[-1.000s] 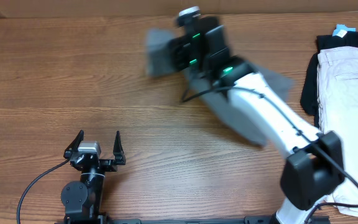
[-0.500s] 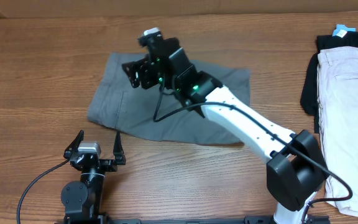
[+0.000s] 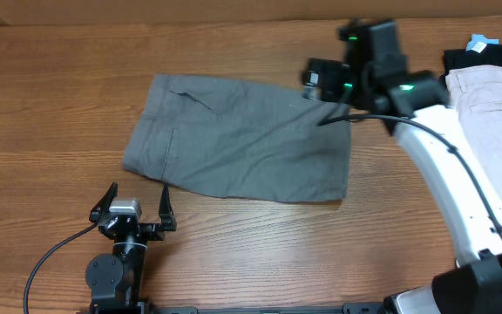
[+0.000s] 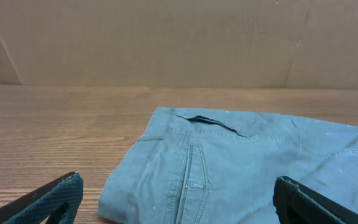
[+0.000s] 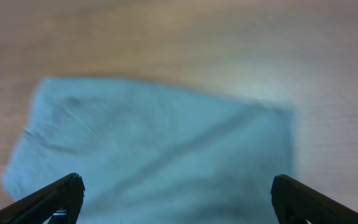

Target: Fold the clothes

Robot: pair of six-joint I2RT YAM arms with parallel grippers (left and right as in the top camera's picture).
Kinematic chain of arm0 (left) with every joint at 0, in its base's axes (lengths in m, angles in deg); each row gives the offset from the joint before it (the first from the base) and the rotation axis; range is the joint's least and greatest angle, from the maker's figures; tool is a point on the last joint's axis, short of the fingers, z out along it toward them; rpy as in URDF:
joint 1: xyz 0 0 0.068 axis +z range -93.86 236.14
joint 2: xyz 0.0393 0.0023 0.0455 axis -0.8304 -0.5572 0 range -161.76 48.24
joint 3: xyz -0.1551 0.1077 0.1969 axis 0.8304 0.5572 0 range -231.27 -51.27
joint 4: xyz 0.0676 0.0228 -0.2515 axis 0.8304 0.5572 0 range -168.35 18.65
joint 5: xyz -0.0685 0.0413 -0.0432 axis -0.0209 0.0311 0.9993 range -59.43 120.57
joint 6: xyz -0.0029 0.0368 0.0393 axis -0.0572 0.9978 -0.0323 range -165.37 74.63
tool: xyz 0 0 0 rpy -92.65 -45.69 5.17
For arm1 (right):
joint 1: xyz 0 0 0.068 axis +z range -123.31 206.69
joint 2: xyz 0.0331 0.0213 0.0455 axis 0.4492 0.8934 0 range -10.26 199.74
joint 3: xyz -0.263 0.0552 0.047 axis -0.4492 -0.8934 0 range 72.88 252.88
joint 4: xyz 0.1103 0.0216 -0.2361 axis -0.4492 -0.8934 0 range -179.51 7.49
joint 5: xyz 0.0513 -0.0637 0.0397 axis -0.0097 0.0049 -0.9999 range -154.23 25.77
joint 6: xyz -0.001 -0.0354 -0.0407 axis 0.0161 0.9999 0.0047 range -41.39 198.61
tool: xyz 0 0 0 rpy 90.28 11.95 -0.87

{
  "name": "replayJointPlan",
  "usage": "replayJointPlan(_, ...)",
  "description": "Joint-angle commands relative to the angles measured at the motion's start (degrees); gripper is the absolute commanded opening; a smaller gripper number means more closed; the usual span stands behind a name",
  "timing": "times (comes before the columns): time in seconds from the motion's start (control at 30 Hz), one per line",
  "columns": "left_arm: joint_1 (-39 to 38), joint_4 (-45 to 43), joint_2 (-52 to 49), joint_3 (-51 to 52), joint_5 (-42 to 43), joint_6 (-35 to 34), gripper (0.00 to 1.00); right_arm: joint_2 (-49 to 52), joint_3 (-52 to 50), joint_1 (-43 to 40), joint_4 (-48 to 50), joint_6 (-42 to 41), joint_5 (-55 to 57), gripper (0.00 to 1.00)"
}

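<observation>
Shorts (image 3: 242,139) lie spread flat at upper centre of the table (image 3: 42,105) (blurred in the right wrist view). Left pincer (image 3: 139,192) gapes empty at lower left; right pincer (image 5: 176,186) hovers wide apart above their upper-right corner.

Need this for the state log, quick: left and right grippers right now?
Left gripper: open, holding nothing.
Right gripper: open, holding nothing; the shorts lie free below it.
</observation>
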Motion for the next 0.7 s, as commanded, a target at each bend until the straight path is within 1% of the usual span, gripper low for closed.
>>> replayJointPlan(0.0, -0.24, -0.02, -0.02, 0.28, 0.39, 1.11, 1.00, 0.13, 0.22, -2.03, -5.57, -0.20, -0.94, 1.00)
replayJointPlan(0.07, -0.24, -0.02, 0.00, 0.28, 0.42, 1.11, 1.00, 0.44, -1.07, -3.32, -9.01, -0.55, -0.92, 1.00)
replayJointPlan(0.1, -0.24, -0.02, 0.00, 0.28, 0.39, 1.11, 1.00, 0.57, -2.93, -4.31, -11.17, -2.08, -0.96, 1.00)
replayJointPlan(0.2, -0.24, -0.02, 0.00, 0.28, 0.39, 1.11, 1.00, 0.61, -6.71, -4.94, -12.85, -4.72, -1.03, 1.00)
replayJointPlan(0.4, -0.24, -0.02, 0.00, 0.28, 0.39, 1.11, 1.00, 0.61, -13.70, -4.92, -13.07, -4.74, -4.11, 1.00)
replayJointPlan(0.43, -0.24, -0.02, 0.00, 0.28, 0.39, 1.11, 1.00, 0.61, -14.47, -4.92, -13.03, -4.72, -3.98, 0.98)
replayJointPlan(0.5, -0.24, -0.02, 0.00, 0.28, 0.39, 1.11, 1.00, 0.61, -16.11, -4.94, -12.83, -4.72, -3.98, 0.92)
replayJointPlan(0.67, -0.24, -0.02, 0.00, 0.28, 0.39, 1.11, 1.00, 0.61, -21.05, -4.92, -12.00, -5.95, -4.02, 0.91)
